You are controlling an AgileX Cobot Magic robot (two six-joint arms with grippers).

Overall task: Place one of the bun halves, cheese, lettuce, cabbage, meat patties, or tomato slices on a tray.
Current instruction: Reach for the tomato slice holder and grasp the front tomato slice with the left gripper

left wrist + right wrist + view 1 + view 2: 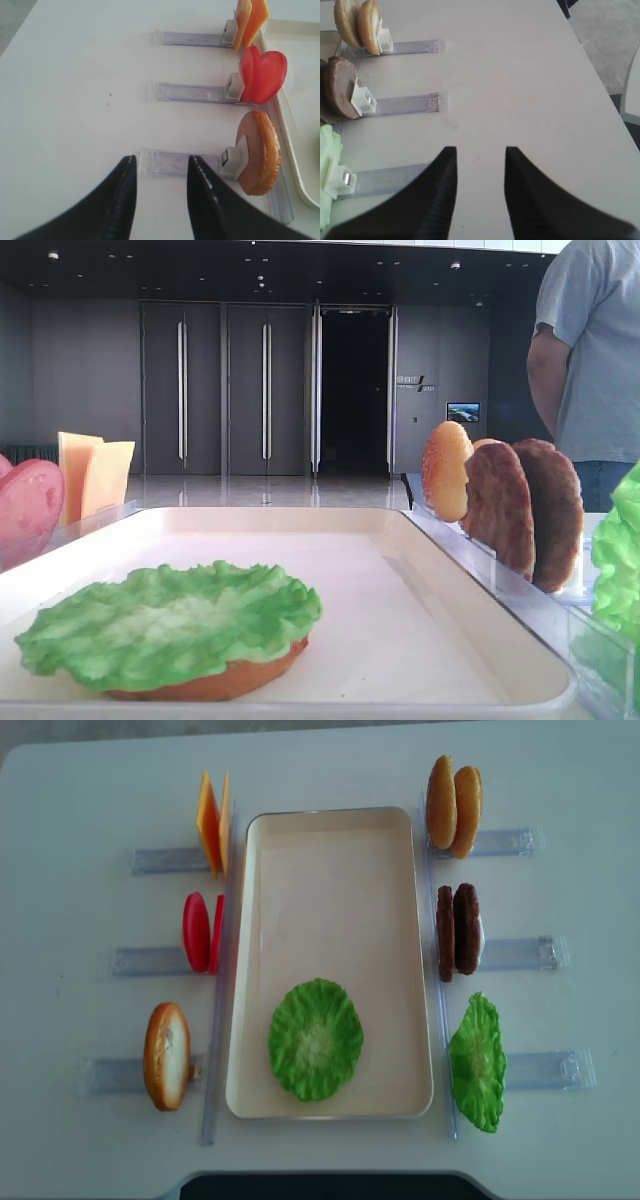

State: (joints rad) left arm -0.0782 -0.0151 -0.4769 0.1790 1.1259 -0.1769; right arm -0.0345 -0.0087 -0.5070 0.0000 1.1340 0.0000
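The cream tray (255, 970) lies mid-table. Near its front end a lettuce leaf (316, 1038) covers a bun half (215, 680). Racks left of the tray hold cheese (210, 820), tomato slices (200, 932) and one bun half (166, 1055). On the right stand two bun halves (453, 805), meat patties (458, 930) and another lettuce leaf (478, 1062). My left gripper (161, 159) hangs open and empty over the table, left of the racked bun half (260, 152). My right gripper (480, 150) is open and empty, right of the lettuce rack (380, 180).
Clear plastic racks (150, 960) stick out from both long sides of the tray. A person in a grey shirt (595, 350) stands beyond the table at the right. The table's edge (600, 75) runs close to the right gripper's side.
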